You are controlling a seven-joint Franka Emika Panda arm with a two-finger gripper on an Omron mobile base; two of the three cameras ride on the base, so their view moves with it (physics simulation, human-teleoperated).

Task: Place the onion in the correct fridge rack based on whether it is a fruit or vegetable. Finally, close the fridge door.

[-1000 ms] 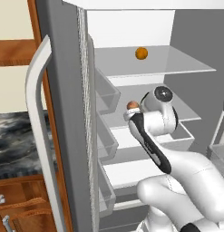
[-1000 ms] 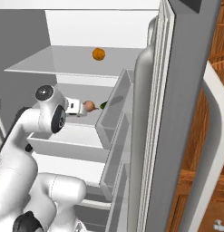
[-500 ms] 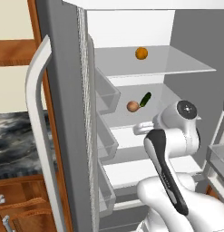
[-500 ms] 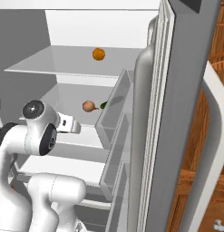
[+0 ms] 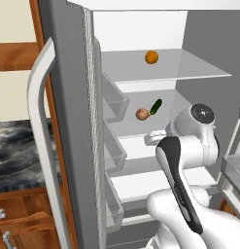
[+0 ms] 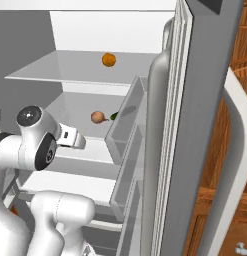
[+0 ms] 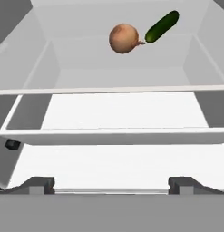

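1. The onion point(image 5: 142, 114) lies on the fridge rack point(image 5: 177, 104), the second shelf from the top, free of the gripper
2. Relative to the onion, a green cucumber point(image 5: 156, 106) lies just beside it, toward the back of the same shelf; in the hand view the onion point(image 7: 124, 38) and the cucumber point(image 7: 162, 26) appear to touch at the onion's stem end
3. Relative to the onion, an orange fruit point(image 5: 151, 57) sits one shelf higher, on the top shelf point(image 5: 189, 68), well apart from it
4. The gripper point(image 7: 111, 183) is positioned in front of the fridge, below the level of the onion and well apart from it; both finger tips stand wide apart at the bottom of the hand view, with nothing between them, so the jaws are released
5. In the right base view the white hand point(image 6: 71, 138) points toward the fridge interior, below and to the left of the onion point(image 6: 97, 117)
6. Below the onion's shelf, the hand view shows a white drawer point(image 7: 118, 136) with its front edge facing the gripper
7. The fridge door point(image 5: 68, 121) stands open; its bin-like door racks point(image 5: 114, 102) sit to the left of the onion in the left base view, and to the right of the onion in the right base view
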